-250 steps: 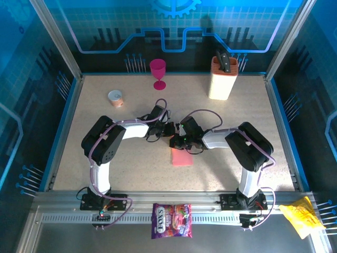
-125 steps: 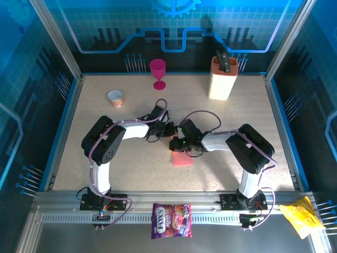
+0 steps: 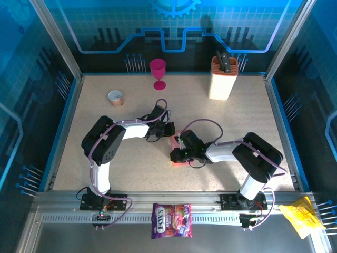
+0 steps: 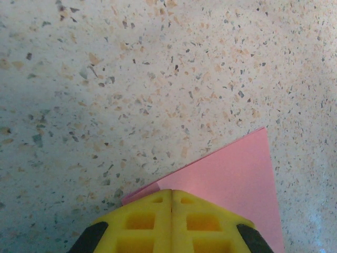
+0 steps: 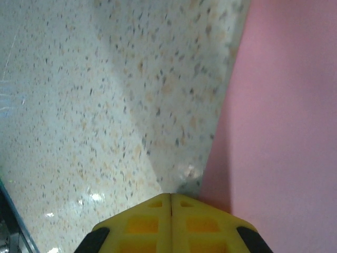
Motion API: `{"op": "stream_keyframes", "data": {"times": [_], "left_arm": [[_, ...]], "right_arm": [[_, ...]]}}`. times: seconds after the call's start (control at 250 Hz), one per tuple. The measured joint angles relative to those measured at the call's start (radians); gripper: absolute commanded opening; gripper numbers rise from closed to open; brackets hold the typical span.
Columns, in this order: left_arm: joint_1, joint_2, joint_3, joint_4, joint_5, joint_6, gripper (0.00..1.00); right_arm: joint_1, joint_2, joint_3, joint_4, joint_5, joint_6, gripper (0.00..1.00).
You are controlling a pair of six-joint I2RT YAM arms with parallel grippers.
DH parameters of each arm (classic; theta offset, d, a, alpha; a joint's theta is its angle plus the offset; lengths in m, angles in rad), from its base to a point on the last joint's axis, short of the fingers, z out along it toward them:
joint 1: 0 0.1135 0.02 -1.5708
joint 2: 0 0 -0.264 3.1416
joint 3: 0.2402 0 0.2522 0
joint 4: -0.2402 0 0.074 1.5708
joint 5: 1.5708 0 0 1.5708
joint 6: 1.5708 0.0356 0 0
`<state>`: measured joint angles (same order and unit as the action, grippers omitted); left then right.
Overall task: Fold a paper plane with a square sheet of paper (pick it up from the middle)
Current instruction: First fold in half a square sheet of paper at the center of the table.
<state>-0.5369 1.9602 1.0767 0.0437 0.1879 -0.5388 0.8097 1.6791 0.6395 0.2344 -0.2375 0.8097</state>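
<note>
**Paper pinned flat mid-table, plane far from finished**

Past the candy bag [image 3: 171,220] and wrapper [image 3: 301,220] at the near edge, the paper [image 4: 231,179] is seen lying flat in the middle of the table [image 3: 105,158]. The right gripper [image 5: 171,200], clenched with nothing between its fingers, is set at the sheet's edge. The left gripper [image 4: 171,197], likewise clenched empty, is pressed on a far corner, where a second layer is shown. One fold is judged made; nose and wings are left. The goblet [image 3: 157,71] and block [image 3: 222,79] are left standing at the back.
</note>
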Motion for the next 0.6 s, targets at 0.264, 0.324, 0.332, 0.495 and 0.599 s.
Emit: {"op": "stream_keyframes", "data": {"times": [0.264, 0.324, 0.332, 0.495, 0.599], "left_arm": [[-0.001, 0.000, 0.000, 0.002, 0.004, 0.007, 0.00], [-0.001, 0.000, 0.000, 0.003, 0.003, 0.013, 0.00], [-0.001, 0.000, 0.000, 0.004, 0.003, 0.014, 0.00], [-0.001, -0.005, 0.000, 0.003, 0.003, 0.015, 0.00], [0.003, -0.031, -0.006, -0.013, 0.005, 0.014, 0.13]], "right_arm": [[0.065, -0.124, -0.171, 0.086, -0.005, 0.095, 0.00], [0.075, -0.186, -0.208, 0.045, -0.013, 0.113, 0.00], [0.076, -0.194, -0.212, 0.037, -0.016, 0.114, 0.00], [0.051, -0.451, -0.219, -0.270, 0.012, 0.099, 0.00], [-0.037, -0.604, -0.155, -0.435, 0.059, 0.068, 0.03]]}}
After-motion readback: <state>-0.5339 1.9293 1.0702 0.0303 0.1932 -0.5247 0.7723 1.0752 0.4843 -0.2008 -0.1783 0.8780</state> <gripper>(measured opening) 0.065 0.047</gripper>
